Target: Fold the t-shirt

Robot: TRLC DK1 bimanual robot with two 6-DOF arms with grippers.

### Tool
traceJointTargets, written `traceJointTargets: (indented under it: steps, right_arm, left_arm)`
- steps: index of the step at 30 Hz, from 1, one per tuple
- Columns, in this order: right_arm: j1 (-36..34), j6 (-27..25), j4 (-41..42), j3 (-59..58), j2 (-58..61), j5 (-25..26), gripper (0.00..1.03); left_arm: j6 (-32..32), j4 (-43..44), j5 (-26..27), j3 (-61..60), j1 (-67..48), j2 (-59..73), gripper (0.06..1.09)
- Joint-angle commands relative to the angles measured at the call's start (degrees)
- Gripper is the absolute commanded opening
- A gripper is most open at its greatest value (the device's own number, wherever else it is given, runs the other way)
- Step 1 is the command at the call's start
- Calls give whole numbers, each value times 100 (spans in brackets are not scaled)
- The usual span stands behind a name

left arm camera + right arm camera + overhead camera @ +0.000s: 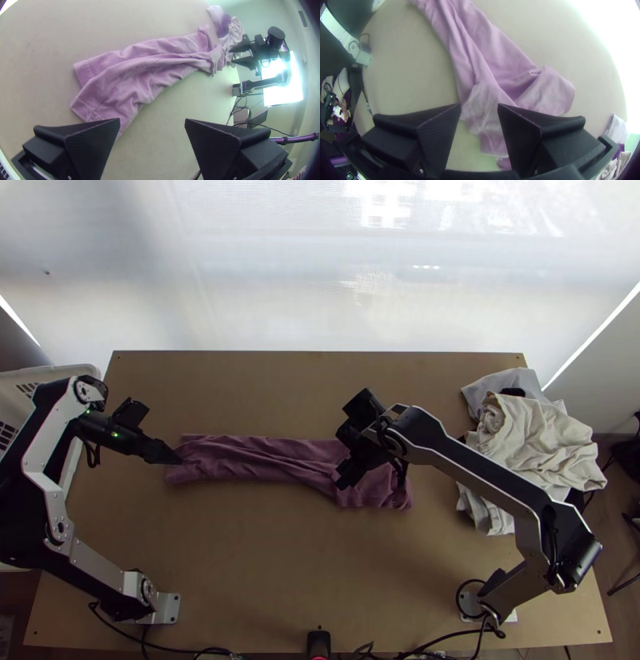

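Both open, my left pincer (152, 120) and right pincer (479, 105) sit near opposite ends of the bunched shirt (248, 460), probably to grab and fold.

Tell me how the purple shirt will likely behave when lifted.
The purple shirt will probably hang floppy, given its soft creases. Its lengthwise folds may slump open, since they lie loose and uneven. It seems unlikely to roll, lying flattish.

The T-shirt (248, 456) stretches left to right across the middle of the table (264, 564), left gripper (178, 458) near its left end, right gripper (346, 479) above its right part. Cloths (536, 440) lie heaped at the table's right edge, a basket (50, 374) beyond the left.
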Motion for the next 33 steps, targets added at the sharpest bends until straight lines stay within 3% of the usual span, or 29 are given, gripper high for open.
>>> traceJointTargets:
  steps: [1,13,18,23,29,31,33]
  right_arm:
    - [229,-34,68,60,86,12,53]
    - [255,10,323,16,68,30,53]
    - [545,10,340,25,288,39,60]
    - [527,19,340,95,367,39,60]
    - [281,19,340,-98,349,39,61]
    - [141,27,340,-160,341,39,61]
    - [0,45,349,-212,332,39,62]
  left_arm:
    - [-106,11,70,33,202,159,100]
    - [-317,310,44,-231,852,634,100]
    - [167,459,26,-618,615,229,100]
    - [755,2200,-1152,-1778,-71,-1353,101]
    - [1502,3764,-1864,-3369,-818,-3260,102]
    - [1538,4327,-2031,-3808,-1046,-3726,102]
    - [1415,4335,-2031,-3887,-1178,-3814,102]
